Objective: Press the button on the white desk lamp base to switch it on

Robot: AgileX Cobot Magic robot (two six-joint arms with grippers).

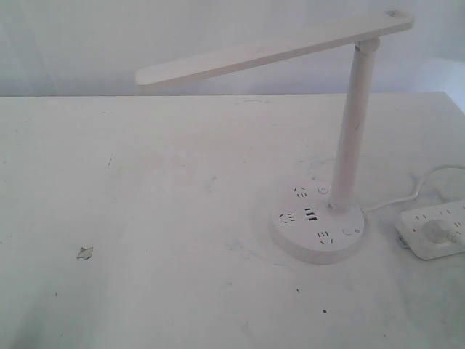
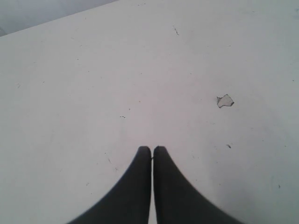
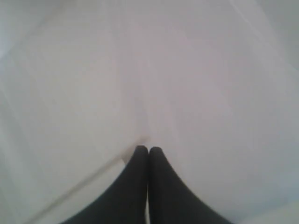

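Note:
The white desk lamp (image 1: pixel 356 116) stands at the right of the table in the exterior view, its long flat bar head (image 1: pixel 269 51) reaching left. Its round base (image 1: pixel 317 222) shows socket holes, dark USB slots (image 1: pixel 311 215) and two small round buttons (image 1: pixel 349 233), (image 1: pixel 322 190). Neither arm appears in the exterior view. My left gripper (image 2: pixel 152 149) is shut with nothing in it, over bare white table. My right gripper (image 3: pixel 148 149) is also shut and empty, facing a blurred white surface. The left wrist view does not show the lamp.
A white rectangular power strip (image 1: pixel 434 231) lies right of the base, with a white cable (image 1: pixel 407 195) running between them. A small chip in the table surface (image 1: pixel 86 253) sits at the left, also seen from the left wrist as a chip (image 2: pixel 224 100).

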